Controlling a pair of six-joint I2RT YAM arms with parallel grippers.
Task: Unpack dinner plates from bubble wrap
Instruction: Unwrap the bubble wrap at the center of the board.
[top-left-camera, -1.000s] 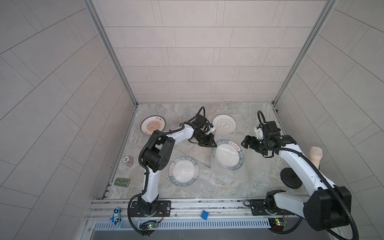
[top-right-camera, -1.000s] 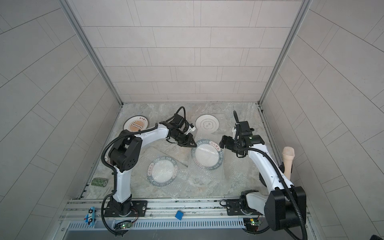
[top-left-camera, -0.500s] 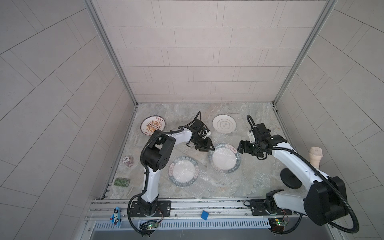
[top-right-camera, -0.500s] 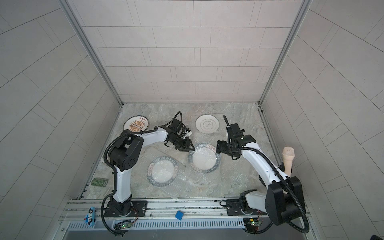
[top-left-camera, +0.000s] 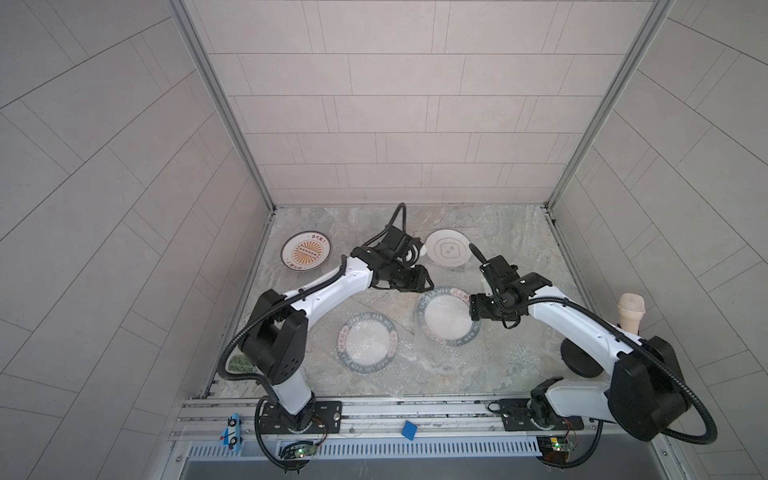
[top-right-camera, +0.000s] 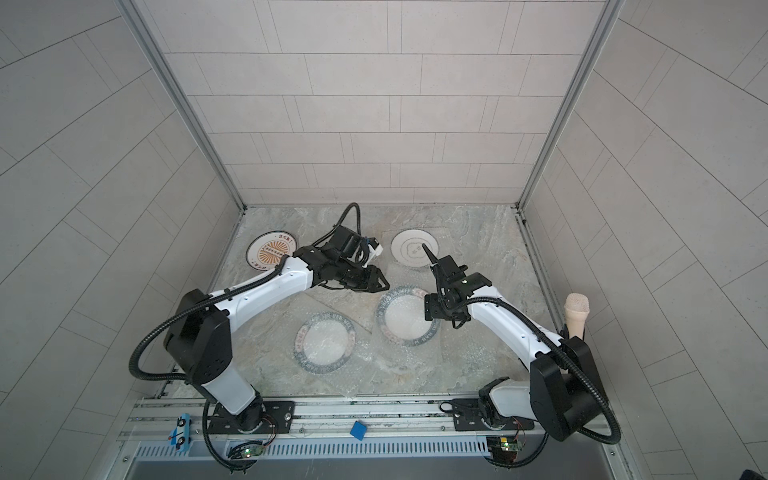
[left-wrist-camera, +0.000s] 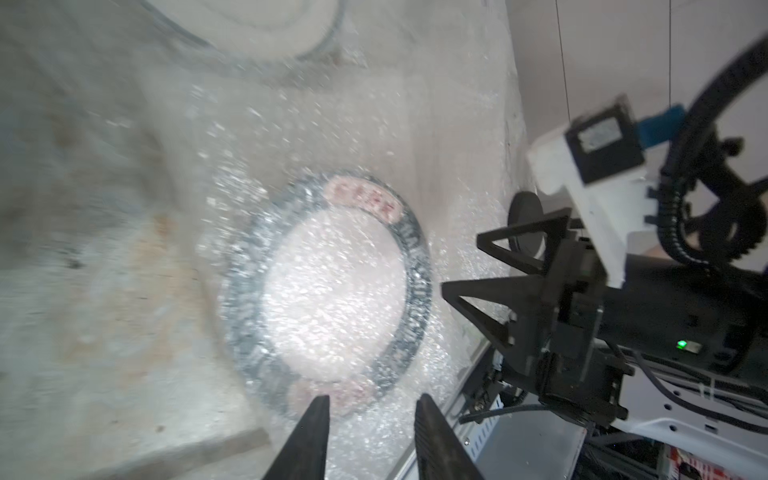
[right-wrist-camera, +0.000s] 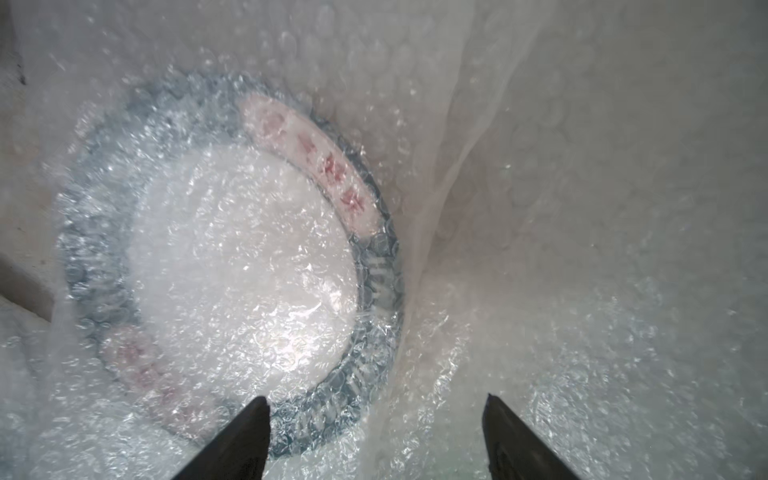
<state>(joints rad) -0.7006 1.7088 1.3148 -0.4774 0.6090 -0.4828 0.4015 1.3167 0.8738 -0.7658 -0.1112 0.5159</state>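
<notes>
Boxed in on three sides by pale tiled walls (top-left-camera: 415, 124); floored with a mottled grey-beige stone tabletop (top-left-camera: 511, 232), edged in front by a metal rail (top-left-camera: 415, 409).

Set out at the back, bare: a round white plate with an orange sunburst centre (top-left-camera: 306, 250) and a round white plate with faint grey rings (top-left-camera: 446, 248). Nearer the middle, two round white plates with dark green lettered rims: the left plate (top-left-camera: 365, 343) and the right plate (top-left-camera: 449, 316). Both lying flat, veiled by clear dimpled bubble wrap (top-left-camera: 419, 376) spread and crumpled around them.

Drawn in since a second ago from further right and back: the right gripper (top-left-camera: 474, 309), now at the right plate's edge. Shifted slightly frontward: that plate. Much where it was, at the same plate's far rim: the left gripper (top-left-camera: 427, 280).

Shown only from the left wrist: the left gripper's dark fingers a narrow gap apart, nothing clamped between them, above the wrapped rim. Opposite, the right gripper's triangular fingers spread wide.

Shown from the right wrist: bubbles lying over the plate's face, a pinkish rim panel with red characters, a raised fold of wrap beside it, and fingers wide apart, empty.

Shown only from above: the sunburst plate and a pinkish textured cup (top-left-camera: 631, 309) by the right wall.
</notes>
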